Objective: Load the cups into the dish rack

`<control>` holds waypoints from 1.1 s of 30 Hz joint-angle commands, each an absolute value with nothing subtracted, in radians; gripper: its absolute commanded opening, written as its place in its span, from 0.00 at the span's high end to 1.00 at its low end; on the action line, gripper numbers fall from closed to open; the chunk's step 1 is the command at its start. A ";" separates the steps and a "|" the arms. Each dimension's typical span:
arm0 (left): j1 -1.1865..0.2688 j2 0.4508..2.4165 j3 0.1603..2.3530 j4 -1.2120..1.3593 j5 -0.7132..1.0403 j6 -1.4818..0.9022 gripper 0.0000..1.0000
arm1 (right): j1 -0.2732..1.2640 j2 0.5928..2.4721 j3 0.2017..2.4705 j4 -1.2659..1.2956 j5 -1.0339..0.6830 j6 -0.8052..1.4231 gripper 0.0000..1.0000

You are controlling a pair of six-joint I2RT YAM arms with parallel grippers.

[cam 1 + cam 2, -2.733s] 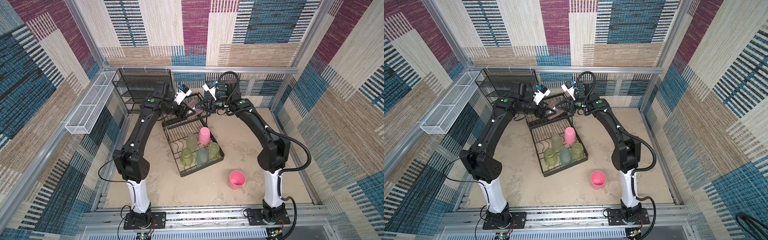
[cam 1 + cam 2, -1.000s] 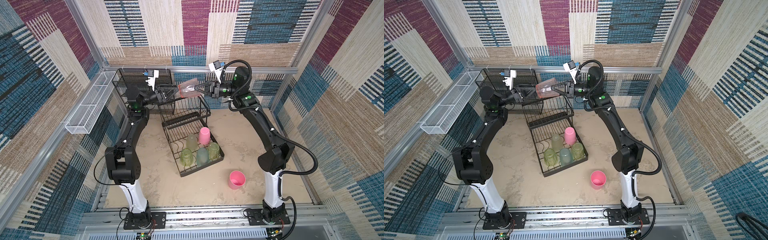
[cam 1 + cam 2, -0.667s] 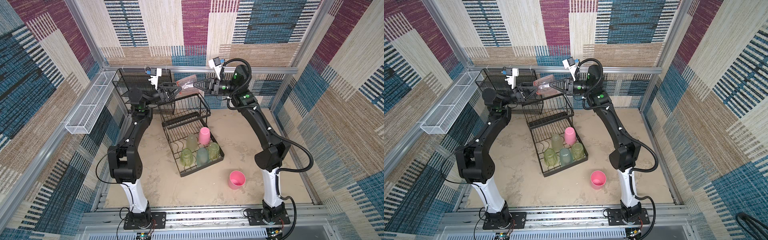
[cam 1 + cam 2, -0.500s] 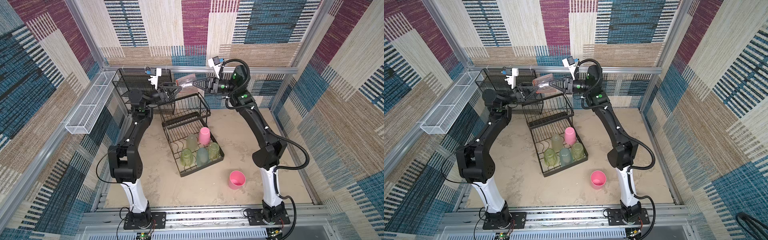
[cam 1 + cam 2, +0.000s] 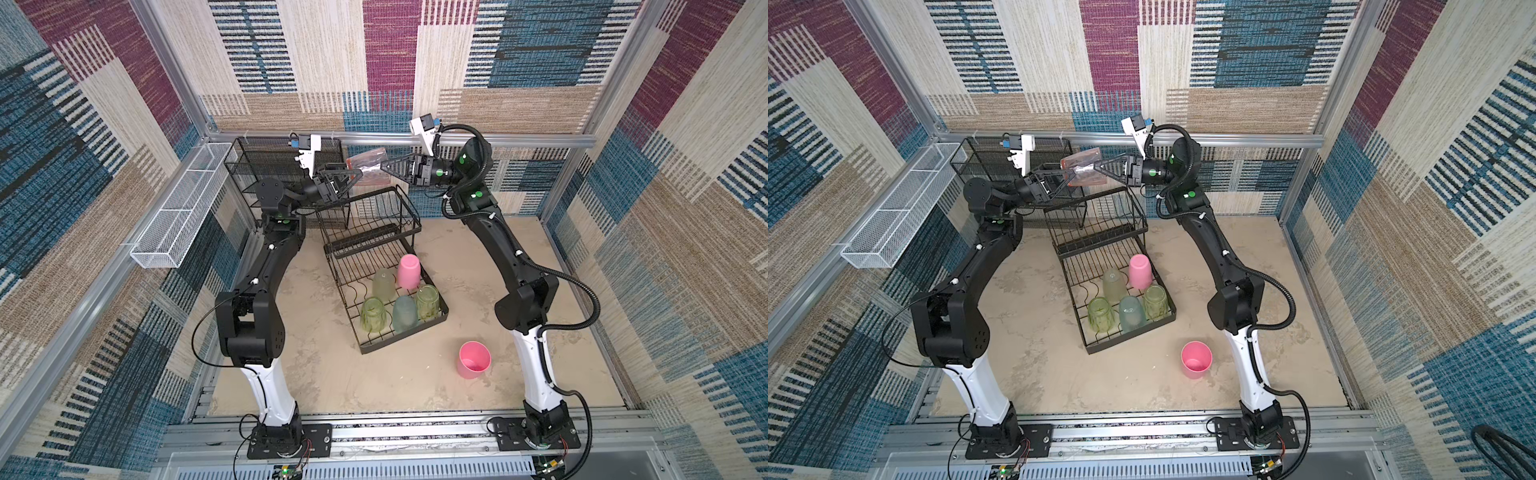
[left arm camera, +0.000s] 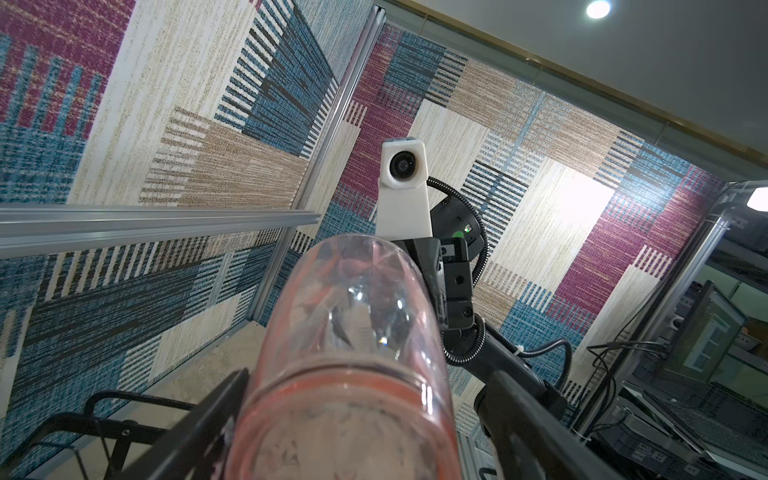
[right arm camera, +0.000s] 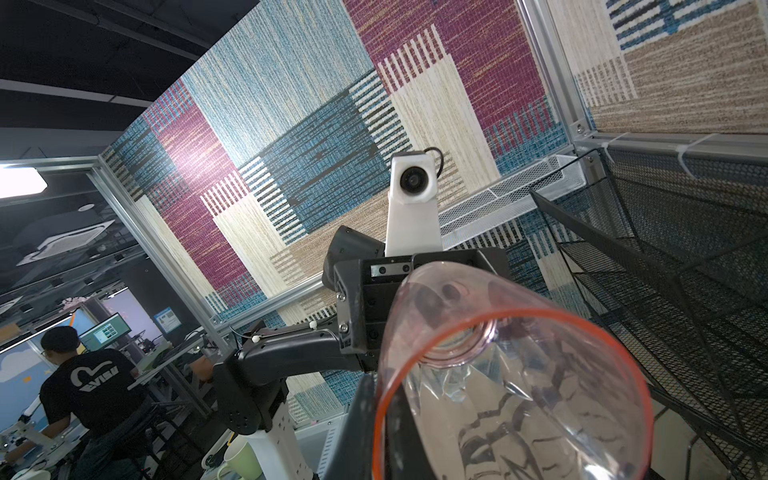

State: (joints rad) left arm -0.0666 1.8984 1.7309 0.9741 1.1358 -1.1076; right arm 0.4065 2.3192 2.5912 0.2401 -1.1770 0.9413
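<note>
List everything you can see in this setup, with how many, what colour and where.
table: one, beige, floor of the cell.
dish rack: one, black wire, middle of the table.
yellow-green cups: three, translucent, in the rack's lower tier.
teal cup: one, pale, lower tier, between two yellow-green ones.
pink cups: two, solid; one in the rack, one mouth-up on the table.
reddish-pink cup: one, translucent, held up in the air at the back.
shelf unit: one, black fine mesh, back left corner.
trough: one, white mesh, on the left wall.
person: one, black T-shirt, outside the cell.
left gripper: one, black, jaws wide around the reddish-pink cup's base; contact unclear.
right gripper: one, black, shut on that cup's rim.
</note>
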 commanded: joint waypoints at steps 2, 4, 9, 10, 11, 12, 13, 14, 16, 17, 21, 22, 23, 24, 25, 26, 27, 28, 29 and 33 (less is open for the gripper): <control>-0.077 1.898 1.741 0.993 1.141 -1.114 0.12 | 0.410 2.336 2.600 0.322 -1.167 1.017 1.00; -0.079 1.898 1.741 0.989 1.139 -1.111 0.14 | 0.408 2.340 2.602 0.331 -1.165 1.025 1.00; -0.081 1.898 1.752 0.979 1.138 -1.112 0.23 | 0.409 2.344 2.602 0.341 -1.166 1.032 1.00; -0.082 1.897 1.754 0.979 1.139 -1.112 0.25 | 0.409 2.344 2.601 0.339 -1.167 1.031 1.00; -0.081 1.894 1.754 0.977 1.139 -1.111 0.26 | 0.408 2.344 2.601 0.336 -1.169 1.031 1.00; -0.081 1.891 1.752 0.972 1.138 -1.107 0.27 | 0.409 2.347 2.601 0.334 -1.169 1.029 1.00; -0.081 1.885 1.750 0.967 1.136 -1.102 0.29 | 0.408 2.347 2.601 0.334 -1.167 1.028 1.00; -0.081 1.880 1.746 0.958 1.133 -1.096 0.31 | 0.409 2.348 2.602 0.333 -1.166 1.028 1.00; -0.080 1.867 1.739 0.928 1.127 -1.076 0.32 | 0.409 2.349 2.601 0.333 -1.164 1.029 0.99; -0.081 1.863 1.740 0.901 1.127 -1.060 0.33 | 0.409 2.350 2.602 0.331 -1.163 1.028 0.94; -0.077 1.838 1.732 0.786 1.115 -0.989 0.35 | 0.407 2.354 2.602 0.318 -1.154 1.015 0.62; -0.074 1.829 1.728 0.767 1.110 -0.977 0.35 | 0.407 2.354 2.601 0.310 -1.149 1.008 0.57; -0.070 1.821 1.724 0.733 1.102 -0.962 0.35 | 0.404 2.354 2.602 0.303 -1.146 1.001 0.52; -0.064 1.813 1.726 0.687 1.097 -0.945 0.35 | 0.402 2.355 2.602 0.296 -1.142 0.995 0.48; -0.061 1.805 1.724 0.658 1.093 -0.934 0.35 | 0.400 2.354 2.602 0.285 -1.137 0.988 0.45; -0.051 1.799 1.723 0.626 1.087 -0.923 0.35 | 0.396 2.352 2.602 0.263 -1.129 0.969 0.43; -0.044 1.790 1.724 0.556 1.080 -0.907 0.35 | 0.392 2.348 2.601 0.236 -1.121 0.945 0.42; -0.036 1.777 1.726 0.483 1.068 -0.872 0.35 | 0.389 2.344 2.602 0.197 -1.109 0.912 0.40; -0.028 1.763 1.724 0.405 1.056 -0.833 0.35 | 0.384 2.337 2.600 0.156 -1.094 0.881 0.39; -0.013 1.713 1.763 0.008 0.948 -0.606 0.35 | 0.372 2.306 2.596 -0.047 -0.996 0.717 0.37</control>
State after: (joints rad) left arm -0.0162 1.7405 1.7340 0.3248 1.0351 -0.8154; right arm 0.3763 2.3352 2.5961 0.1081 -1.0863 0.8528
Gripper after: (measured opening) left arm 0.751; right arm 0.628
